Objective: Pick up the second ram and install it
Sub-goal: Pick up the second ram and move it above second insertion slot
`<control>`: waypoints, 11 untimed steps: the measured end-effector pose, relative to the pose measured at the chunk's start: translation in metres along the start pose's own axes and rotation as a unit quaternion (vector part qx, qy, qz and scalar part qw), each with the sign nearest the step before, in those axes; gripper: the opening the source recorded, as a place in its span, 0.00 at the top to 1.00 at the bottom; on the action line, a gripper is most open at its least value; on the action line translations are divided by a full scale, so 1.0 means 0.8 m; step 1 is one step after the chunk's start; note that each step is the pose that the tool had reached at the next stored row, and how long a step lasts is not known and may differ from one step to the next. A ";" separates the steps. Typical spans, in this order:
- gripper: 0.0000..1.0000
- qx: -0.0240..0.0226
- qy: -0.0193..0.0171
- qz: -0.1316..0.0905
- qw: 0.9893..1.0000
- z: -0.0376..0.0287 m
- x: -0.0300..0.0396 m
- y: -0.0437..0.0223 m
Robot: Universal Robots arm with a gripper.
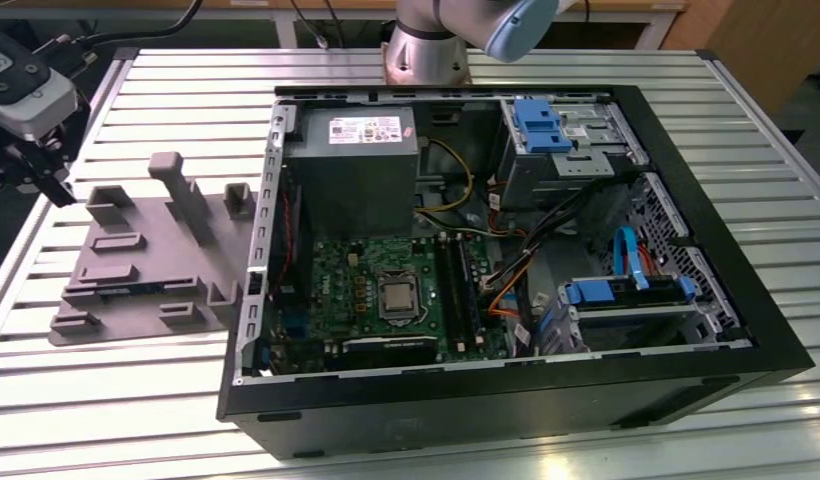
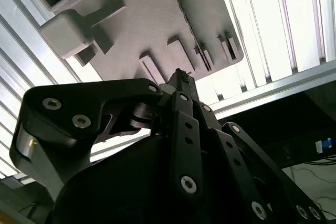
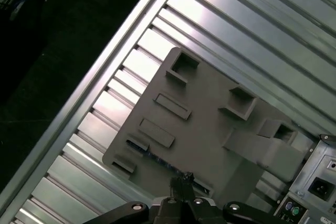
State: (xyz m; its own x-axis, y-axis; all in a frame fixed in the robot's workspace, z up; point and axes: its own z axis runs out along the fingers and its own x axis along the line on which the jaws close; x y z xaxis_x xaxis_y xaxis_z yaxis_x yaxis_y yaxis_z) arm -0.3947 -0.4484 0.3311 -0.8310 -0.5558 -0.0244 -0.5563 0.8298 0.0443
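Observation:
The second ram [image 3: 156,156] lies as a dark strip with a blue patch in a slot near the long edge of the grey holder plate [image 3: 205,124]. In the exterior view it shows as a thin dark line [image 1: 133,289] low on that plate [image 1: 137,265]. My gripper [image 1: 46,178] hangs above the table's edge at the exterior view's left, apart from the plate and higher than it. Its black fingers [image 2: 181,80] are pressed together with nothing between them. In the first wrist view the gripper [image 3: 184,180] points down towards the plate's long edge, close to the ram.
An open computer case [image 1: 730,330] fills the middle and the exterior view's right. Its green motherboard [image 1: 370,300] has long black slots [image 1: 457,290] beside the processor. Upright posts [image 1: 177,190] rise from the holder plate. The arm's base [image 1: 430,45] stands behind the case.

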 end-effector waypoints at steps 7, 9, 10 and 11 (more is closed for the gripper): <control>0.89 -0.001 0.001 -0.031 1.000 0.0000 0.0000 0.0000; 0.89 -0.001 0.002 -0.040 0.999 0.0001 0.0000 0.0000; 0.89 -0.001 0.002 -0.044 0.999 0.0001 0.0000 0.0000; 0.89 -0.001 0.002 -0.048 0.999 0.0001 0.0000 0.0000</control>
State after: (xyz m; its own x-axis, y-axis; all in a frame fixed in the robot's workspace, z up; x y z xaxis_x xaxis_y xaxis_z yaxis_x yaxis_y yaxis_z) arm -0.3947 -0.4484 0.3310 -0.7732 -0.6337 -0.0244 -0.6341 0.7720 0.0443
